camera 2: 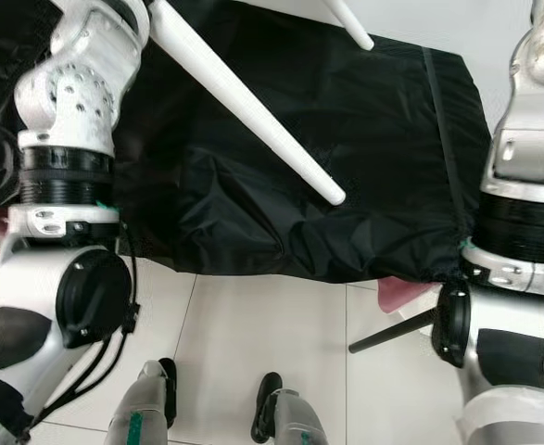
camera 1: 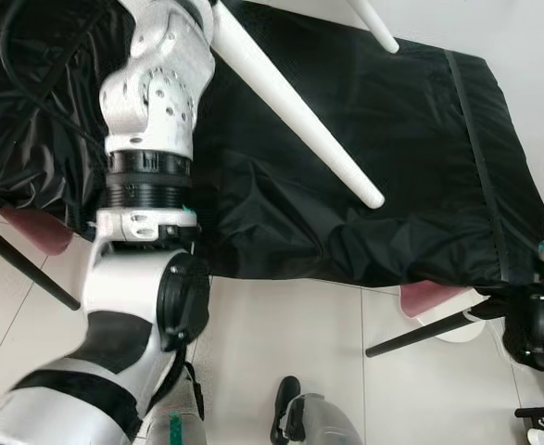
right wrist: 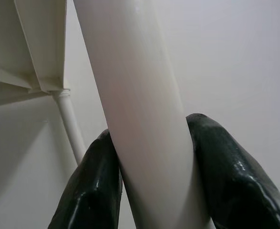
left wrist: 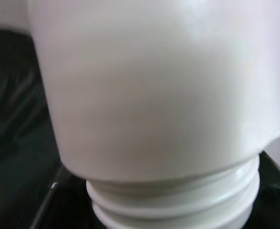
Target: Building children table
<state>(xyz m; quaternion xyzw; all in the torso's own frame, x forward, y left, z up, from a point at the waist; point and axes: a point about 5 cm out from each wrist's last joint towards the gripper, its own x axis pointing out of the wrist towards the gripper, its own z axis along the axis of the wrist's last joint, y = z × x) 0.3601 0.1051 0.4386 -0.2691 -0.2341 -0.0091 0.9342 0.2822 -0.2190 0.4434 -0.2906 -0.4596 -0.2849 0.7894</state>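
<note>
1. As we look down through the eye views, we count two white table legs (camera 1: 295, 116) (camera 1: 373, 25) slanting over one black cloth (camera 2: 373, 167), our two arms raised beside them.
2. Left wrist view: one threaded leg end (left wrist: 178, 200) sits close; we cannot tell that gripper's state.
3. Right wrist view: our right gripper (right wrist: 151, 191) clamps one leg (right wrist: 140, 109) between two fingers (right wrist: 89, 191).

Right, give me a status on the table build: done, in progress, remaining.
Done: in the right wrist view one white leg already stands in the tabletop's underside. In hand: the right gripper is clamped on another white leg, and the left wrist view sits close against a leg's threaded end. A long leg angles over the black cover. Left: how many legs still need screwing in cannot be told.
</note>
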